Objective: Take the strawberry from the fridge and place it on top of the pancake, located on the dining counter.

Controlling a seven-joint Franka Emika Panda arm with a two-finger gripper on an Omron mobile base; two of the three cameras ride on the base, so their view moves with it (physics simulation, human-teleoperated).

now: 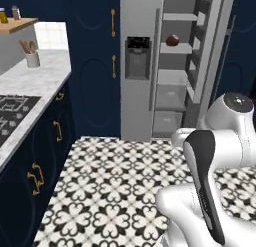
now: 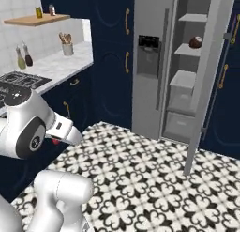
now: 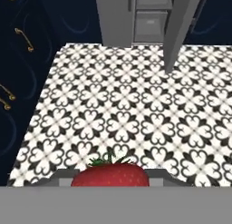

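The strawberry (image 3: 110, 174) sat at the bottom edge of the hand view, red with a few green leaves on top, right where the gripper's (image 3: 110, 177) tips rise. Grey finger parts showed just beside it on both sides, so the gripper looked closed on the berry, its jaws only as far apart as the fruit is wide. It hung above the patterned floor (image 3: 136, 105), well apart from any shelf or counter.

By my judgement a berry like this is light and soft, easy to bruise or squash, and a little slick on the skin. A gentle grip across its widest part, below the leaves, should hold it best, with slow moves so it does not slip out.

Farther out, the fridge (image 1: 137, 66) stood with its right door (image 2: 206, 81) swung open, and a brown ball (image 1: 172, 40) rested on a middle shelf set back from that shelf's front edge. Navy cabinets (image 1: 95, 61) stood to the left of the fridge, and a marble worktop (image 1: 35, 78) carried a cup of utensils (image 1: 33, 56) near its back edge.
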